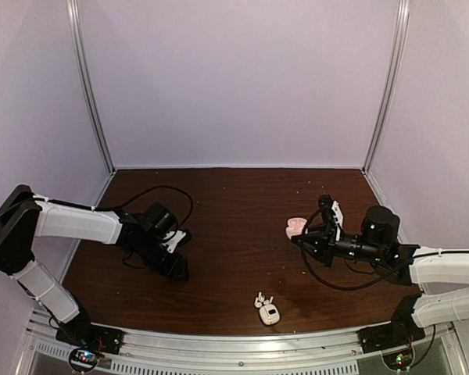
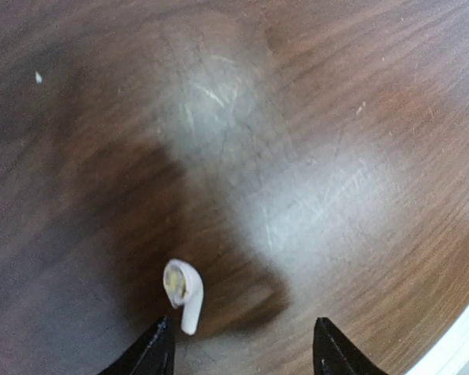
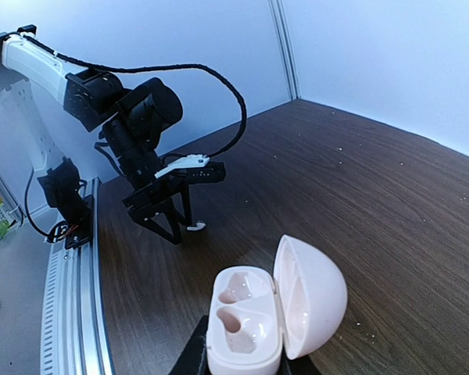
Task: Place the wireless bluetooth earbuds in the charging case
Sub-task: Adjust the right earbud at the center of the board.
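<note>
One white earbud [image 2: 184,293] lies on the wood table between the open fingers of my left gripper [image 2: 242,353], close to the left finger. It also shows in the right wrist view [image 3: 195,227] at the tips of the left gripper [image 3: 170,226]. My left gripper [image 1: 177,268] is low over the table's left side. A small white charging case [image 1: 270,315] stands near the front edge with two tiny white earbuds [image 1: 263,298] at its far side. My right gripper [image 1: 301,236] is shut on a pale pink case [image 3: 250,328], lid open, one socket empty.
Dark wood table [image 1: 234,203] with pale walls on three sides. A metal rail [image 1: 234,344] runs along the front edge. The pink case [image 1: 295,226] is held above the table's right half. Cables loop from both wrists.
</note>
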`<state>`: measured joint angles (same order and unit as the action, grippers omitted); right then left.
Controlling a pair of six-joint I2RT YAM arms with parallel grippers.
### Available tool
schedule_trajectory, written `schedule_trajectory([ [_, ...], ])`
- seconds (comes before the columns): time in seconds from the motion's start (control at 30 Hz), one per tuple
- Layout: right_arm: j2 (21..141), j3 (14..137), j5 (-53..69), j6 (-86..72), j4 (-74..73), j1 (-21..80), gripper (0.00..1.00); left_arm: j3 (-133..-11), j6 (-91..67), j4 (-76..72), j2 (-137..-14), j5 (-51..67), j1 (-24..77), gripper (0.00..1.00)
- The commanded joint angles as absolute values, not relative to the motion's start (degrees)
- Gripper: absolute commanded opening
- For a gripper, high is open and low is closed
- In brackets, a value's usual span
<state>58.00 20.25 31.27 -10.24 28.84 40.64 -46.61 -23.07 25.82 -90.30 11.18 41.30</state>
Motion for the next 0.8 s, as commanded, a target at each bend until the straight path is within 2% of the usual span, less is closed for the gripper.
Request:
schedule_trajectory([
  [0.0,57.06,19.6,30.41,-9.25,28.66,41.04,0.0,-44.24,-25.65,26.43,-85.83,15.23,41.53,0.6],
  [0.3,57.74,20.31,30.7,-9.55,28.61,41.01,0.0,-52.38,-25.38,32.78,-88.11,5.06,41.57,0.59],
  [0.6,56.69,20.66,29.94,-9.01,26.21,40.92,0.0,-59.97,-18.75,40.86,-96.39,1.54,41.57,0.4],
  [0.77,57.27,20.59,30.01,-9.23,26.5,40.9,0.0,-61.22,-16.68,42.09,-98.9,1.9,41.62,0.35],
])
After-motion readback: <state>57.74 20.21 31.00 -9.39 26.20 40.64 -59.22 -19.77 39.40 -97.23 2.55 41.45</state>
